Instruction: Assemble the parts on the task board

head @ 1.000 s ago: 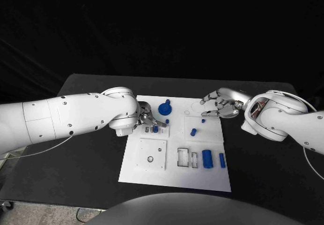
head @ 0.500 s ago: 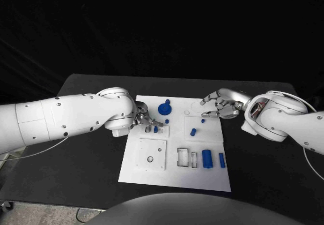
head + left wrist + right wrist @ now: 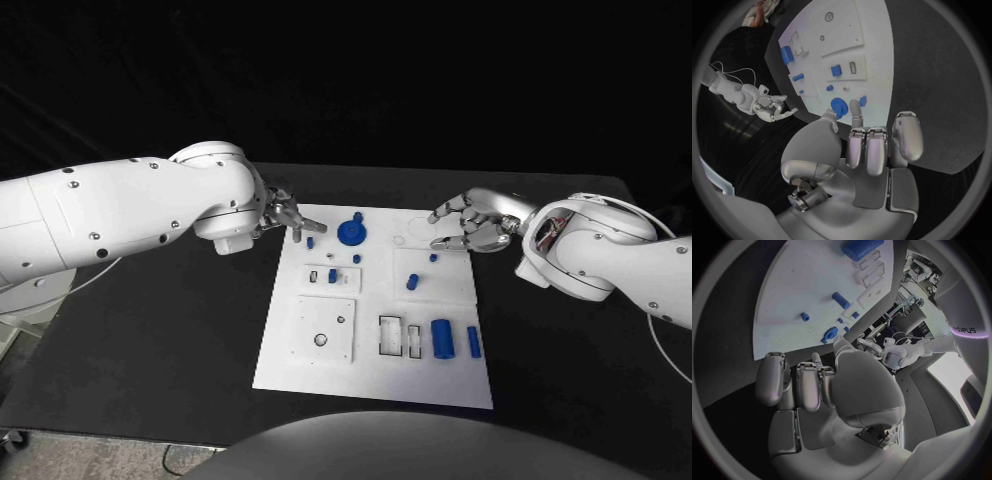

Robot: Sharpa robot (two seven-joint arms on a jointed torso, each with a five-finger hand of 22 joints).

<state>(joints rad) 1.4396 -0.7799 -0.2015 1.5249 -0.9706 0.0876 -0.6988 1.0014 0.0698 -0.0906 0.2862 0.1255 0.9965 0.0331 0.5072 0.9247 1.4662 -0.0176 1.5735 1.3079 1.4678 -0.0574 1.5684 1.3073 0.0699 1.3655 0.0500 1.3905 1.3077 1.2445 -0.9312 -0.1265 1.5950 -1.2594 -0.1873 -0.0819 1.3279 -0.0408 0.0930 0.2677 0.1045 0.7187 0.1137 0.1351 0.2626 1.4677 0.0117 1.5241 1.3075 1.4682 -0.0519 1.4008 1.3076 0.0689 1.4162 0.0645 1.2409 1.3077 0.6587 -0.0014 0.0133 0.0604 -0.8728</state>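
Left hand raised over the board's far left corner, fingers loosely parted, nothing gripped and nothing touched; same seen from its wrist, fingers lightly bent and bare. Just beyond the fingertips, toward the board's middle, a round blue knob; near it, a small blue peg just under the fingertips. Nearer the robot from that hand, a small blue block standing in a framed pocket. Further right, mid-board, another blue piece, and toward the near right corner a fat blue cylinder beside a slimmer blue bar. Right hand poised at the board's far right corner, fingers curved but spread, clasping nothing; contact with the board not clear from above. From its wrist, palm and fingers hiding little of the board's nearest edge. Smallest parts too tiny to tell by shape.
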